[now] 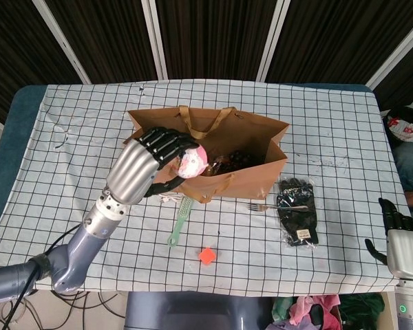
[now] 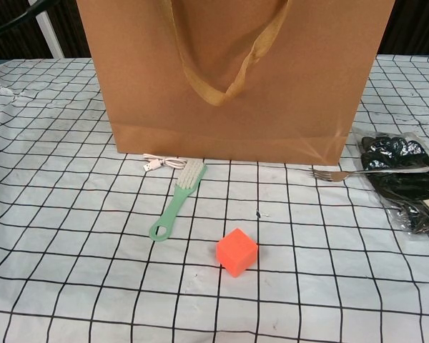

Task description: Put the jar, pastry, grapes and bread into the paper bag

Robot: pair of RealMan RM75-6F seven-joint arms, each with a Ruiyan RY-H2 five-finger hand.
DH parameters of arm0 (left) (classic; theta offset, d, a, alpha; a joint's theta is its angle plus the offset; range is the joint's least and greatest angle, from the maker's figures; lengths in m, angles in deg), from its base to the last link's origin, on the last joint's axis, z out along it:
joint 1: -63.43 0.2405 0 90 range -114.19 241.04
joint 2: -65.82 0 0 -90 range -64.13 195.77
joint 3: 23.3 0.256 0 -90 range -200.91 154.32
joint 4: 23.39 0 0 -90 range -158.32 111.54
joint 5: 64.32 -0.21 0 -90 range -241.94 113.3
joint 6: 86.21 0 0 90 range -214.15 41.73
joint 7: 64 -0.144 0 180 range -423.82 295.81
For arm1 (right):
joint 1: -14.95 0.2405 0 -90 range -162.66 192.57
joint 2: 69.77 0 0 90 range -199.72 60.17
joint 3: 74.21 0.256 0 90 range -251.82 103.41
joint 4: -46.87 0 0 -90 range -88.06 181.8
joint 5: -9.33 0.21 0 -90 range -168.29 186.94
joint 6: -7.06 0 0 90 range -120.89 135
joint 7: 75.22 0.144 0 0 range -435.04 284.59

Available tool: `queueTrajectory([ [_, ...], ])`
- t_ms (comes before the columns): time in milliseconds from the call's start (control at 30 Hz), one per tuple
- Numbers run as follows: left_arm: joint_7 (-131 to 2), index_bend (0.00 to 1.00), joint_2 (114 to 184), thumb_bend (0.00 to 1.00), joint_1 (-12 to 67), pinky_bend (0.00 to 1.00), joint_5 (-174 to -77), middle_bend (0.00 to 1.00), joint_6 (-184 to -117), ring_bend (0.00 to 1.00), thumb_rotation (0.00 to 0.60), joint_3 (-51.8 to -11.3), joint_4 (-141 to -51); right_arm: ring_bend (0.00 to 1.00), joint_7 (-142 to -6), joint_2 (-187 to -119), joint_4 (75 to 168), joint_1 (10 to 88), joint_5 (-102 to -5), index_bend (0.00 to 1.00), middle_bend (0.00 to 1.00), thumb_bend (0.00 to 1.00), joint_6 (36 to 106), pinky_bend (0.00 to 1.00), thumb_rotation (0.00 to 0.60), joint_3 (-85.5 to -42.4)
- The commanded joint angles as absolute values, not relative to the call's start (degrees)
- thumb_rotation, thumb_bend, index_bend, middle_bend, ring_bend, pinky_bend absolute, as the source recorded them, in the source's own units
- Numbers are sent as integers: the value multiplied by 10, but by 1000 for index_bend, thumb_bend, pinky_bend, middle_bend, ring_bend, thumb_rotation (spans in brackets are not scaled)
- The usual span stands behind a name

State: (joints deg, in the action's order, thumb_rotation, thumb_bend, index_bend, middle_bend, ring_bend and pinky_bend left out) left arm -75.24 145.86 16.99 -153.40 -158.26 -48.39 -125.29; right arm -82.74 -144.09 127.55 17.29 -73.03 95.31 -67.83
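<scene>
In the head view my left hand (image 1: pixel 151 161) holds the pink frosted pastry (image 1: pixel 192 161) in the air over the near left part of the open brown paper bag (image 1: pixel 275 161). Dark grapes (image 1: pixel 242 158) and a brownish item (image 1: pixel 220 165) lie on the bag's floor to the right of the pastry. The jar is hidden or too unclear to pick out. My right hand (image 1: pixel 399 237) hangs low past the table's right front corner with nothing in it, fingers partly curled. The chest view shows the bag's front wall (image 2: pixel 272 86) and a bit of my left hand at the top left corner.
In front of the bag lie a green brush (image 2: pixel 177 200), a white cable (image 2: pixel 161 163), an orange cube (image 2: pixel 237 251), a fork (image 2: pixel 365 172) and a packet of black gloves (image 2: pixel 407 182). A checked cloth (image 1: pixel 76 158) covers the table.
</scene>
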Motion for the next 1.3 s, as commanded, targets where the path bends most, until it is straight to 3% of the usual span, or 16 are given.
queueTrajectory([
  [33,-776,354,1474,309,133,347,-1489,415,-1548,284,600,-517,-1234,235,-829,-1444,1273,174,-729,31,101,197,948,235,600,-680],
  [167,-810,369,1474,305,119,358,-1457,415,-1525,284,600,-517,-1226,234,-830,-1447,1271,176,-729,31,101,196,942,235,600,-682],
  [267,-837,309,1483,272,107,337,-1423,377,-1510,249,600,-518,-1208,234,-832,-1449,1269,177,-730,31,101,197,939,234,600,-685],
  [400,-894,175,1469,53,99,217,-1348,190,-1475,72,600,-512,-1228,234,-833,-1450,1269,177,-732,31,101,196,943,231,600,-683],
  [467,-925,159,1460,5,97,199,-1322,144,-1474,36,600,-510,-1240,232,-831,-1450,1269,176,-731,31,101,197,946,231,600,-682],
  [600,-944,162,1455,0,96,188,-1309,123,-1493,18,600,-510,-1254,221,-829,-1449,1268,175,-730,31,101,197,948,231,600,-681],
  [833,-879,195,1404,43,143,183,-1420,153,-1571,46,600,-497,-1299,219,-826,-1445,1268,172,-729,31,101,197,954,231,600,-679],
  [933,-872,188,1343,44,212,178,-1461,154,-1627,54,600,-465,-1355,216,-826,-1441,1271,171,-727,31,101,197,953,231,600,-678],
  [1067,-879,182,1261,44,316,168,-1498,153,-1688,54,600,-395,-1408,211,-826,-1438,1273,171,-728,31,100,196,955,231,600,-678],
  [1300,-814,153,1189,44,462,139,-1532,133,-1736,41,600,-255,-1365,182,-827,-1427,1280,175,-747,31,90,186,948,226,600,-689],
])
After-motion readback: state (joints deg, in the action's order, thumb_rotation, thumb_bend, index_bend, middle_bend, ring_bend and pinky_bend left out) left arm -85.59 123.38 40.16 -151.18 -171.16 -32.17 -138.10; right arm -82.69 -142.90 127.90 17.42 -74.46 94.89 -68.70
